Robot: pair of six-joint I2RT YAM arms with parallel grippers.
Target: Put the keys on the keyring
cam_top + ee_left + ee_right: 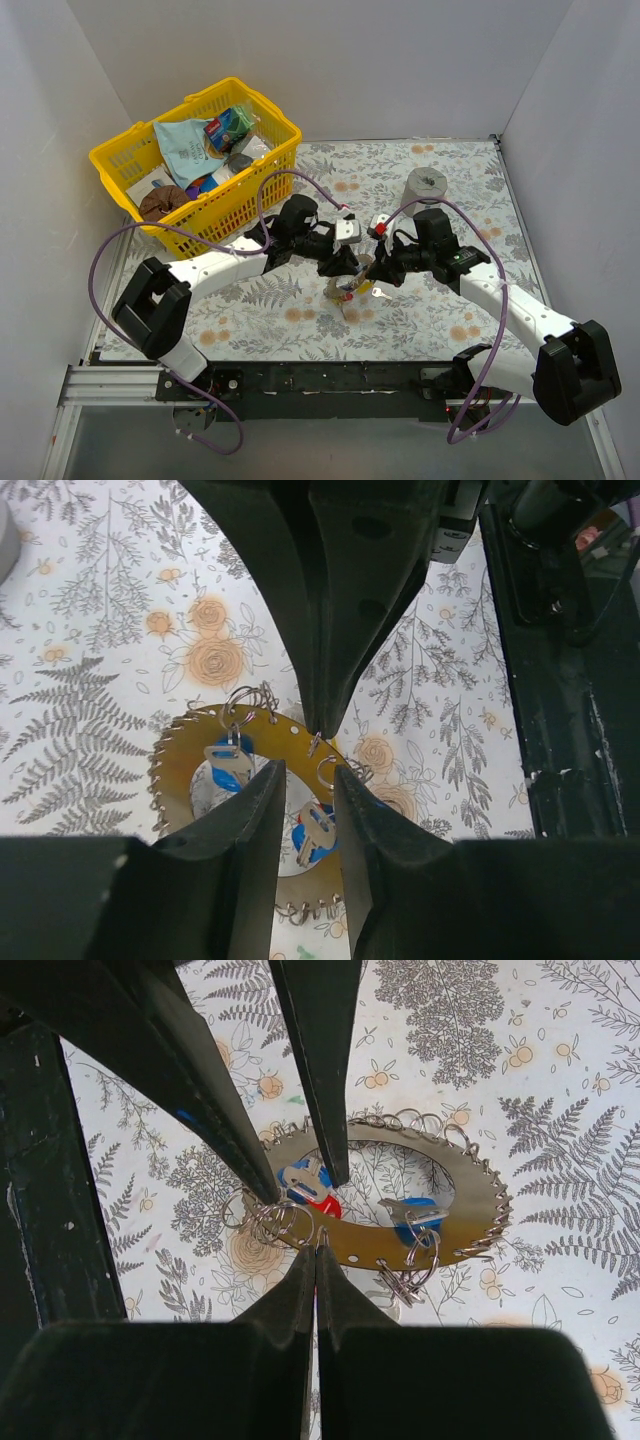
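The keyring [472, 1198] may twist loose
The right pincer [316, 1252] is clamped on the keyring's rim; the left pincer [310, 777], narrowly parted, hovers just inside that rim by the keys [310, 1185]; a push could lever it free.

1. Your top camera looks down from above and behind both arm bases [188, 370], taking in the whole table [300, 310].
2. Each wrist camera looks down between its own fingers [250, 870] [290, 1305], close up.
3. Both wrist views share the keyring [190, 742] [472, 1192].
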